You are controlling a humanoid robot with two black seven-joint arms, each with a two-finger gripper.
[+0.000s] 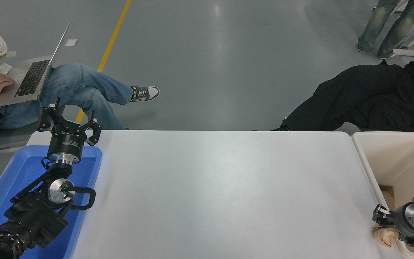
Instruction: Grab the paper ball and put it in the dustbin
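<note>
Tan, wrinkled paper makes up the small lumpy paper ball (385, 235), which sits at the near right corner of the flat white table (221, 187), just beside the thick rounded rim of the tall cream-beige plastic dustbin (372, 169) and not inside it. The black right gripper (390, 226) comes in over the bin from the right edge, with its fingers reaching over and onto the top of the wad; they appear narrowed around it, though the pictures do not let me tell for certain whether the paper is truly pinched or only touched, nor whether the ball rests on the table or hangs slightly above it. The black left gripper (68, 124) is parked at the lower left above the shallow bright blue tray (20, 169), its fingers spread wide and empty. Risk, as I judge it, lies in the shallow grip: crumpled paper gives way under pressure, so a hold on the top folds alone could slip during the lift, and the ball is so near the table's corner that a nudge could send it off the edge. The bin's rim also stands close, and dragging the wad sideways might snag it there. The ball is too irregular to show a clear long axis or facing.
</note>
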